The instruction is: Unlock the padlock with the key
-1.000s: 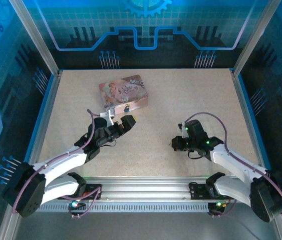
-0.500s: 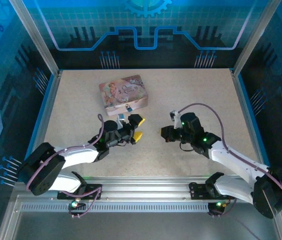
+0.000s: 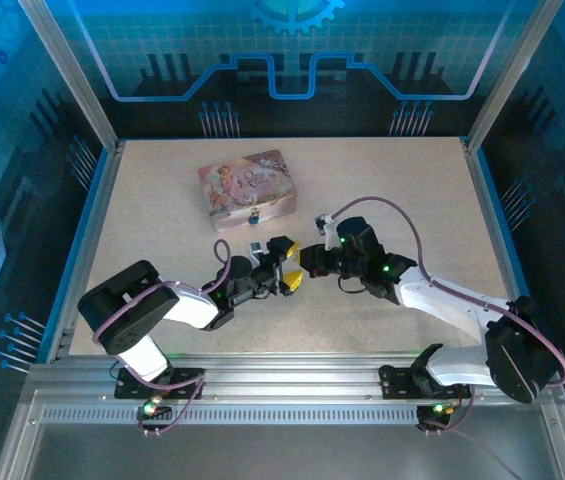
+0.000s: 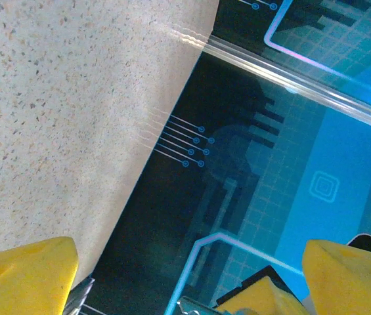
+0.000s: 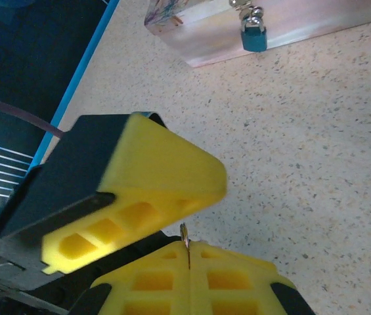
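Padlock [image 3: 253,214] hangs on the front of the tin [image 3: 247,180], upper middle of the top view. It looks small, hard and light, and it may swing, so its blue body is the best spot to hold. Left pincer [image 3: 286,266] is wide and holds nothing, in the middle of that view. Right pincer [image 3: 312,259], just beside it, is pinched tight on the key [image 5: 184,235], a thin, stiff, slippery sliver at the bottom of the right wrist view.
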Available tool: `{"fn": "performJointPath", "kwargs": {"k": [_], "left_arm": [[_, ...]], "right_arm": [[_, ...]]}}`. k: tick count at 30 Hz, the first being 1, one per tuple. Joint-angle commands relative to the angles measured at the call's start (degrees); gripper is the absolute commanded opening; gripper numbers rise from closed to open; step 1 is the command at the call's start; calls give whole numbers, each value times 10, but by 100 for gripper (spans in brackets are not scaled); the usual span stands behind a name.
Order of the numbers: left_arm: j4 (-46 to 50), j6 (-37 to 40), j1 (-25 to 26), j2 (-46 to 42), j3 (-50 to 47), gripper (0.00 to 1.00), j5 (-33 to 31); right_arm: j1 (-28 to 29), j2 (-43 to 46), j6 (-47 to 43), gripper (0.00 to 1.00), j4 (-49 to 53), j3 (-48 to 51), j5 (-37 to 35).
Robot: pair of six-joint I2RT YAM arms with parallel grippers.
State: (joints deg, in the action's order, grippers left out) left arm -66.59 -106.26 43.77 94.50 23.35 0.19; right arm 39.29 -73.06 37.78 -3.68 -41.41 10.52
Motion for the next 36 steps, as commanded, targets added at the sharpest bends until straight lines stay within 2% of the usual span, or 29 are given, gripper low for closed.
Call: {"fn": "performJointPath", "kwargs": {"k": [1,4,7,13,18,26,36], "left_arm": [[-98,-37,6,10,-12,86,-39],[-107,-40,6,15,-13,79,-44],[-123,-48,6,23,-16,65,-52],[-136,-59,10,24,-34,49,-76],[-136,-61,12,25,-31,44,-74],[-136,-68,16,29,-28,43,-74],[-136,-68,17,27,-29,30,-77]], "right_arm": [[12,-7,10,0,-17,-14,-10],[14,-9,12,0,-16,-9,-11],[17,-10,17,0,-15,-2,-14],[21,-13,22,0,-17,6,-18],[21,-16,23,0,-18,6,-19],[25,-23,25,0,-20,5,-17],[27,-24,26,0,-15,10,-18]]}}
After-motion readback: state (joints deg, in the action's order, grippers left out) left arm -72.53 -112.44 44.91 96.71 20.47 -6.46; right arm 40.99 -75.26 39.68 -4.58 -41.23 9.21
